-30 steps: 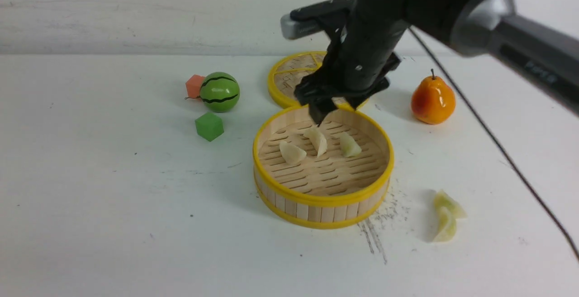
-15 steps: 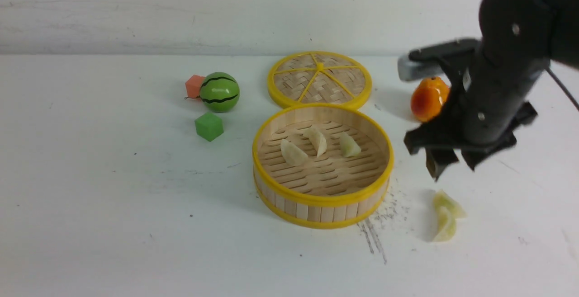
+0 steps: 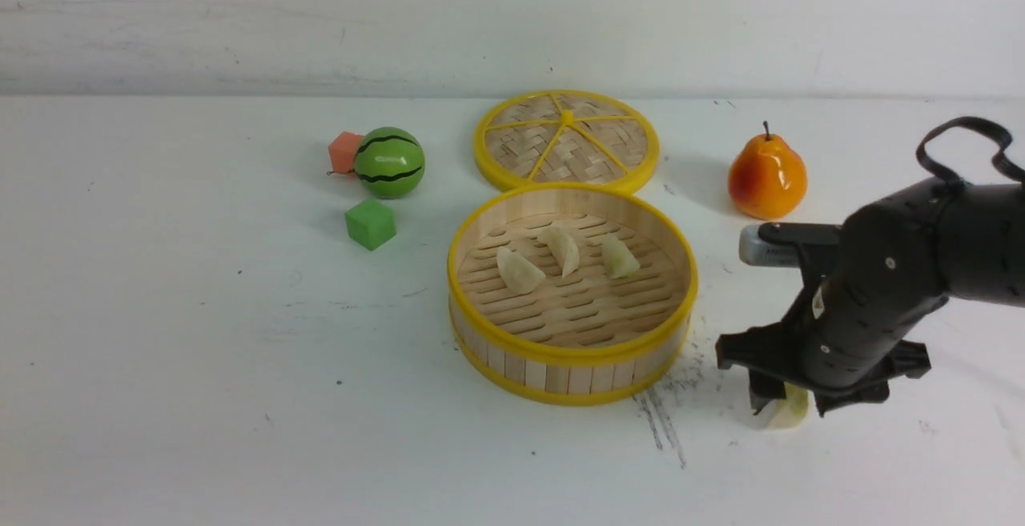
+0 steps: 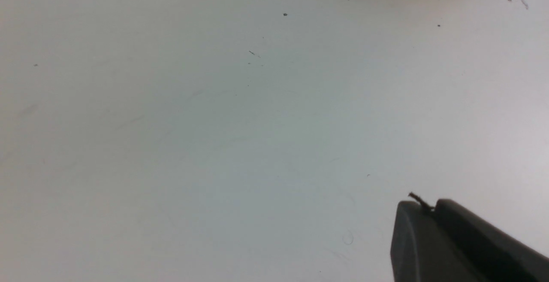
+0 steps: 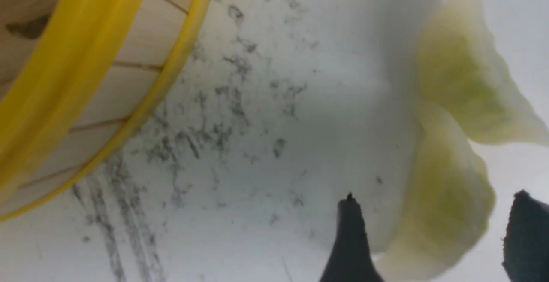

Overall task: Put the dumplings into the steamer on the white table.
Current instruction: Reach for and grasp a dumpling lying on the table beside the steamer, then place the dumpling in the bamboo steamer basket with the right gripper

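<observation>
Your right arm: 1, reaching in from the right, its jaws (image 3: 789, 406) angled down, parted around 1 dumpling (image 5: 446, 196) on the counter (image 3: 240, 398), right of the steamer (image 3: 556, 374). Your left jaws (image 4: 429, 207): closed, above the counter. Dumplings in steamer: 3.

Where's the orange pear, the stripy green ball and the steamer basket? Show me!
orange pear (image 3: 766, 178): front view, its round body
stripy green ball (image 3: 390, 161): front view, its middle
steamer basket (image 3: 578, 355): front view, its near rim
</observation>
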